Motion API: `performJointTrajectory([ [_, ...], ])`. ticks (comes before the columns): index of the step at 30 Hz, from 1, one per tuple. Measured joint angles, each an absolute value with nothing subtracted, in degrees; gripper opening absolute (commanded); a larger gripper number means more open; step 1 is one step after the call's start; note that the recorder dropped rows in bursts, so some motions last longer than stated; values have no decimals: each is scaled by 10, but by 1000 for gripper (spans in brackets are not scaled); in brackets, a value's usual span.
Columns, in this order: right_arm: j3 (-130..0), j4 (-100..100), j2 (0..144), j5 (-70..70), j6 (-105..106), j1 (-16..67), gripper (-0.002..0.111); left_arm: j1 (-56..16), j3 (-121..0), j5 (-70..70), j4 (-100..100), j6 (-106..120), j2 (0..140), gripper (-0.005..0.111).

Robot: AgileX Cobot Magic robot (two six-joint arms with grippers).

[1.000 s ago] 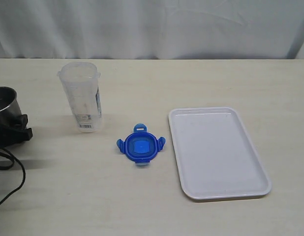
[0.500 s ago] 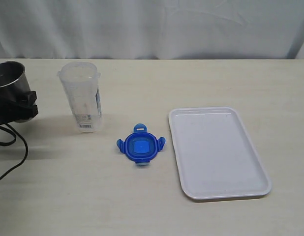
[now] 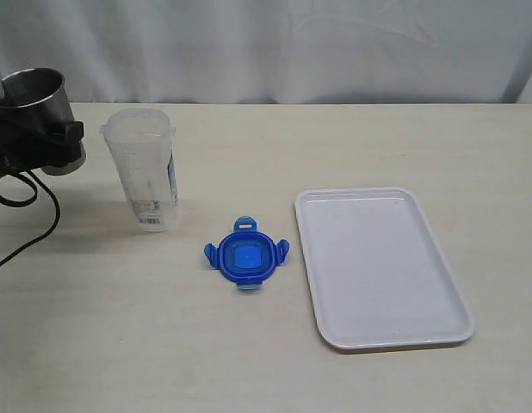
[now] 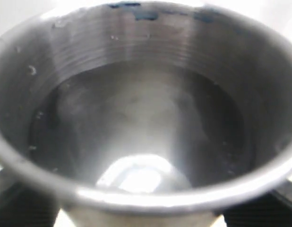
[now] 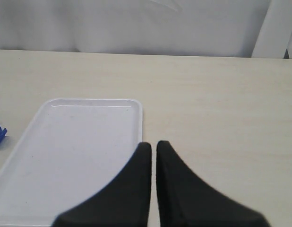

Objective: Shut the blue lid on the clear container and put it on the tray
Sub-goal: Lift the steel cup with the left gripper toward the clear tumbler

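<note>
Filling its wrist view, the steel cup (image 4: 146, 118) hides the left gripper (image 3: 44, 142).

A grey steel cup (image 3: 35, 96) hangs above the pale table (image 3: 249, 370)'s left side, white curtain (image 3: 266, 43) behind.

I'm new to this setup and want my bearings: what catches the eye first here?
The bright blue lid lies flat mid-table, the empty white tray just right of it and the clear container standing uncapped further back on its left. At the far left edge, the left gripper holds a steel cup.
</note>
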State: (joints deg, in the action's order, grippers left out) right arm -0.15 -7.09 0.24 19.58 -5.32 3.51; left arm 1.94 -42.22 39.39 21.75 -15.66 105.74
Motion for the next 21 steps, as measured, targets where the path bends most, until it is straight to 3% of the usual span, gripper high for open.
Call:
performJointTrajectory([
  [21, -1, -71, 2, 196, -53, 35, 4, 19, -517, 348, 346, -209, 1057, 0],
])
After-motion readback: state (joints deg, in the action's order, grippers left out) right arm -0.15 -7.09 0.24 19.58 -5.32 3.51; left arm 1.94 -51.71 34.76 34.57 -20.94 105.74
